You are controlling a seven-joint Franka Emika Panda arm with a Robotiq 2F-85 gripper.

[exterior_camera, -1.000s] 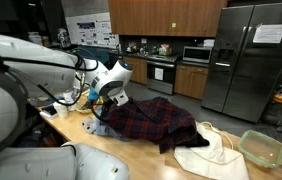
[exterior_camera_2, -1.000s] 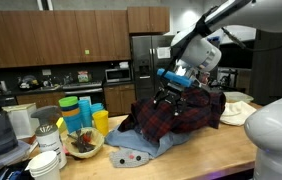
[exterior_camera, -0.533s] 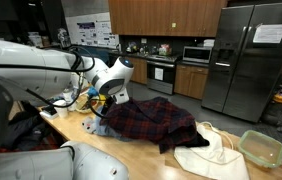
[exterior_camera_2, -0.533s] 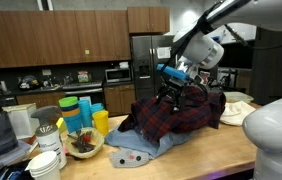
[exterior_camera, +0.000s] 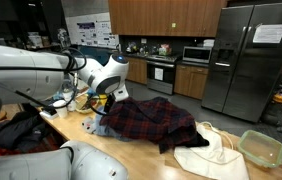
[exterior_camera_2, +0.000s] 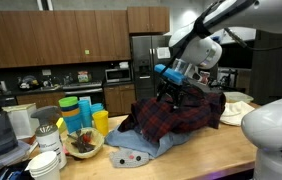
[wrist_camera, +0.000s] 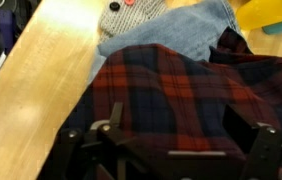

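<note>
The gripper [wrist_camera: 176, 140] hangs just above a plaid shirt [wrist_camera: 181, 90], and its two fingers [wrist_camera: 111, 128] stand far apart. Nothing is between them, and they do not grasp the cloth. In both exterior views the gripper [exterior_camera: 109, 100] [exterior_camera_2: 171, 96] points down at the edge of the shirt's heap; I cannot tell if the fingertips touch the fabric.

The plaid shirt [exterior_camera: 151, 120] is red and dark blue. It lies crumpled on the wooden counter [wrist_camera: 41, 90], near the middle of it. A light blue denim garment [wrist_camera: 186, 30] lies under the shirt and comes out at one side. Beside the denim is a grey knitted piece [wrist_camera: 126, 18] with two buttons on it. A yellow cup [wrist_camera: 271, 12] stands just beyond the denim.

In an exterior view a cream cloth bag [exterior_camera: 211, 155] lies beside the shirt, and a glass container with a green rim [exterior_camera: 262, 148] stands near it. In an exterior view a stack of coloured cups [exterior_camera_2: 69, 110] stands close to the shirt.

Behind, a steel refrigerator [exterior_camera: 246, 70] carries a white sheet of paper [exterior_camera: 269, 33], and a poster [exterior_camera: 89, 30] hangs on the wall. The writing on both is too small to read, and no brand name can be read anywhere.
</note>
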